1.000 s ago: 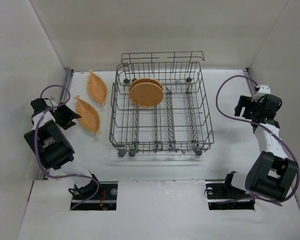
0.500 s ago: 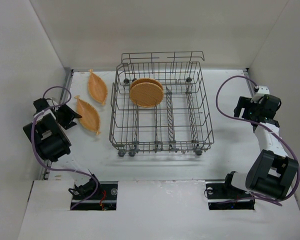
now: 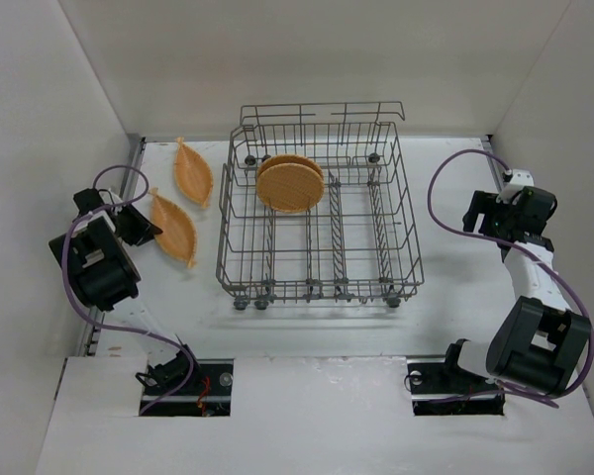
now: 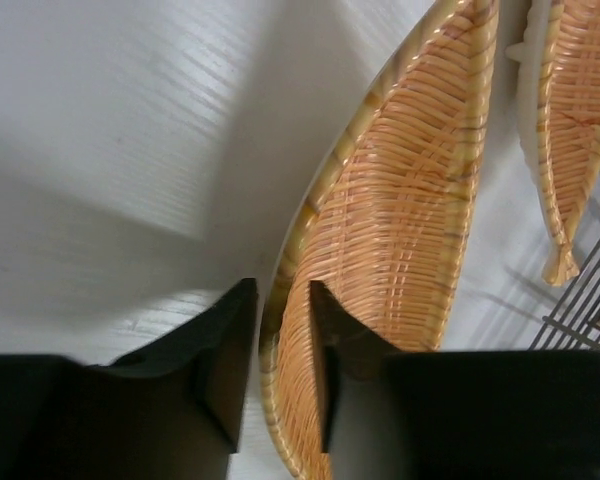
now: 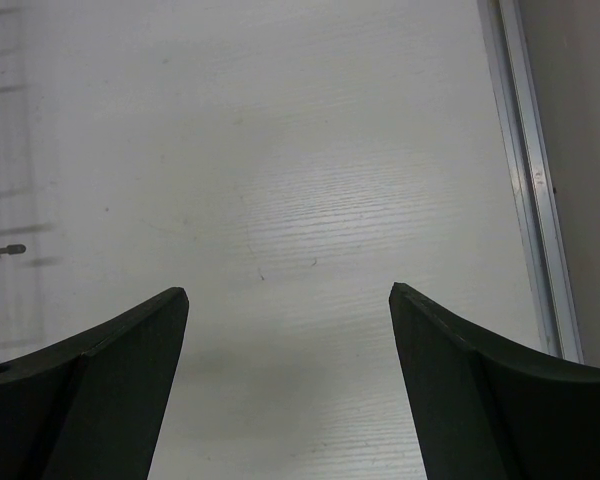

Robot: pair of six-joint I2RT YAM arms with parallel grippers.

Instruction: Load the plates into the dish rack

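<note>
Top external: the rack [image 3: 320,280] is sitting mid-counter [image 3: 455,287], with two racked plates [image 3: 290,184] standing upright side by side in its back-left part. The other two plates are lying on the counter left of the rack, close beside it. The far plate [image 3: 194,171] is up near the back corner, and the near plate [image 3: 175,230] is just in front of it, closer to the left arm. The left claw [image 3: 145,226] is reaching in from the left and meeting the near plate's left edge. The right claw [image 3: 478,213] is hanging way over on the right side, well clear of the rack, with nothing in it.

Left wrist: here's the good angle. The left claw [image 4: 282,290] is pinched down narrow on the near plate's [image 4: 410,220] rim, one of the fingers [image 4: 225,370] sitting outside the rim and the other inside the bowl, with the woven edge filling the gap between them. The plate is looking flat on the counter [image 4: 130,150]. The far plate [image 4: 575,130] is peeking in at the top right, just beside the near one, and a few rack wires are showing at the lower right corner.

Right wrist: the right claw [image 5: 288,290] is spread wide, holding nothing, and pointing down at bare counter [image 5: 300,150]. A metal rail [image 5: 525,180] is running along the right edge, and a sliver of rack wire is poking in at the far left.
</note>
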